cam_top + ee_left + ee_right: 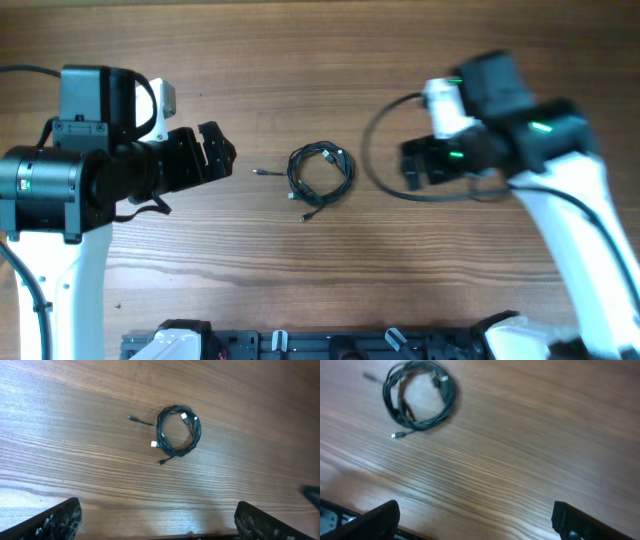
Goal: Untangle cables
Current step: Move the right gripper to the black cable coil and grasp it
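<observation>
The cables [320, 175] lie as one small black coil with silvery plug ends in the middle of the wooden table. The coil also shows in the left wrist view [178, 431] and in the right wrist view [418, 396]. A loose end [266, 173] sticks out to the coil's left. My left gripper [218, 150] is open and empty, to the left of the coil. My right gripper [412, 164] is open and empty, to the right of the coil. Neither gripper touches the cables.
A thick black arm wire [385, 150] loops beside my right gripper, just right of the coil. A black rail [330, 345] runs along the table's front edge. The wooden table [300, 260] is bare around the coil.
</observation>
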You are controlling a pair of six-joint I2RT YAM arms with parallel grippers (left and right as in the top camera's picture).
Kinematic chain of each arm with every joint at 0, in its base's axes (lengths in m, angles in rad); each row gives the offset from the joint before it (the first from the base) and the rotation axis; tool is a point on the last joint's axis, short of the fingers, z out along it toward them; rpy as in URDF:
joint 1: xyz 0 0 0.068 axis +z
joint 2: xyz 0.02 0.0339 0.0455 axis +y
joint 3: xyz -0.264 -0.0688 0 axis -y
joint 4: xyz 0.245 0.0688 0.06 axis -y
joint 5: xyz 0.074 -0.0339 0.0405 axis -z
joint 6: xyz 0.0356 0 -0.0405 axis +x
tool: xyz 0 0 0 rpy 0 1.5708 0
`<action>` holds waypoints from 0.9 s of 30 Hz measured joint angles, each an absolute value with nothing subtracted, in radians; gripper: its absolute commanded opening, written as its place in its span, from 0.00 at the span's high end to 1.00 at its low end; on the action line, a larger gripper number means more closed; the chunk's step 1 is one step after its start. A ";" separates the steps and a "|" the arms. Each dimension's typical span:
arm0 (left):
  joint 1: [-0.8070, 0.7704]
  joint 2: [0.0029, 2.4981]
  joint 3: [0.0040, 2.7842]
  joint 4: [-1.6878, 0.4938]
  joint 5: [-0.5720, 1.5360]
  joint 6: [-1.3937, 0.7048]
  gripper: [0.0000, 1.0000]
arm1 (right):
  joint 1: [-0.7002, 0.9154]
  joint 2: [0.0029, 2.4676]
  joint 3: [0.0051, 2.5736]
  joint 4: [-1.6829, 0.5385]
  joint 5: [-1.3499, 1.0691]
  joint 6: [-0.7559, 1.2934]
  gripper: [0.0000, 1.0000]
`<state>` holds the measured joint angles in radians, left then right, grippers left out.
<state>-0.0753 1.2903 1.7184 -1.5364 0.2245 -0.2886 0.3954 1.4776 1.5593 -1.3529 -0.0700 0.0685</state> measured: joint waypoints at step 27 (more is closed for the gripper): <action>-0.075 1.290 1.719 -1.601 0.075 -0.255 0.00 | 0.584 2.017 1.465 -0.887 -0.116 0.609 0.42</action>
<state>-0.0753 1.2903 1.7187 -1.6012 0.0750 -0.2550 0.5838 2.0171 1.4654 -0.8871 -0.1158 0.6094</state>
